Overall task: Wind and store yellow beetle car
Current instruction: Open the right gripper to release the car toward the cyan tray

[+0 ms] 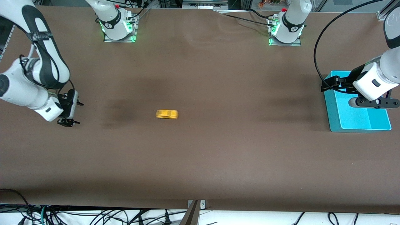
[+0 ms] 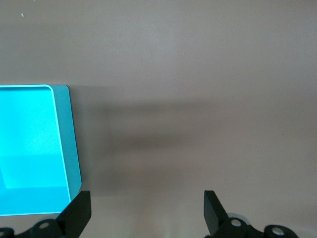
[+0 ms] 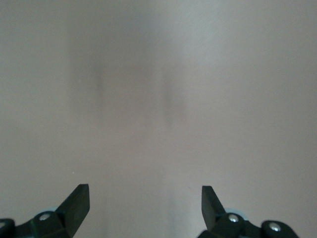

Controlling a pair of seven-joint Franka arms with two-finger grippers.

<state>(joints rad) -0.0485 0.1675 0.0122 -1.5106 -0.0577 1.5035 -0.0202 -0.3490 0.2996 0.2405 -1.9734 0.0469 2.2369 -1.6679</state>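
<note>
Front view high, facing both bases; wrist views look down past spread fingertips [image 2: 79, 213] [image 3: 77, 203] at table [image 1: 218, 156]; left shares bin [image 2: 72, 148].

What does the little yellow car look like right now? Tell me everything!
The yellow beetle car is a tiny, bright yellow toy with a rounded body. It looks smeared sideways, so windows and wheels cannot be made out. It sits on the bare brown table, between the two arms' ends, closer to the right one. Nothing touches it, and neither arm's tool is near it. It is not in the blue bin at the left arm's end.
</note>
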